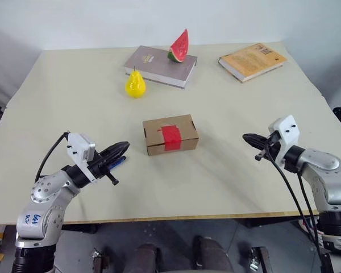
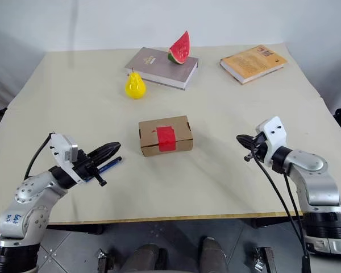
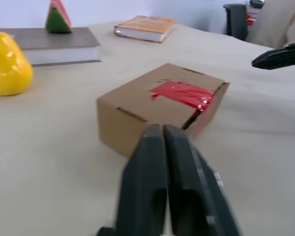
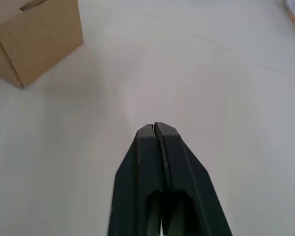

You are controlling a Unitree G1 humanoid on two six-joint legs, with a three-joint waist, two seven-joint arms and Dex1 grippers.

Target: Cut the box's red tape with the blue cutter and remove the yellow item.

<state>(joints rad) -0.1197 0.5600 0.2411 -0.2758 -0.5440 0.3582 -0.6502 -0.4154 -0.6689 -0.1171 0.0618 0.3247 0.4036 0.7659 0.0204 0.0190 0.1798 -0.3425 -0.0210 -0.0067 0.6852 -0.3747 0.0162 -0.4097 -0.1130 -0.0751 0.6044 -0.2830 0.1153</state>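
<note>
1. The box (image 1: 170,134) sits near the middle of the table (image 1: 74,91), lid flaps down, its long side running left to right; the red tape (image 1: 171,137) lies across the lid seam and folds down over the near wall, unbroken.
2. The left gripper (image 1: 124,147) hovers to the left of the box and a little nearer, its two black fingers (image 3: 157,187) pressed flat together and clamped on nothing; it aims rightward at the box's near left corner, apart from it.
3. The blue cutter (image 2: 109,165) lies on the table just beside and under the left gripper, its slim blue shaft partly hidden by the fingers; whether they touch it cannot be told.
4. The right gripper (image 1: 249,138) hangs to the right of the box, well apart from it, fingers (image 4: 160,162) clenched tip to tip and empty, pointing left.
5. On the far side, a yellow pear (image 1: 135,85) stands beside a grey book (image 1: 159,65); a watermelon slice (image 1: 180,46) stands on that book's right end; an orange book (image 1: 252,61) lies at the far right.
</note>
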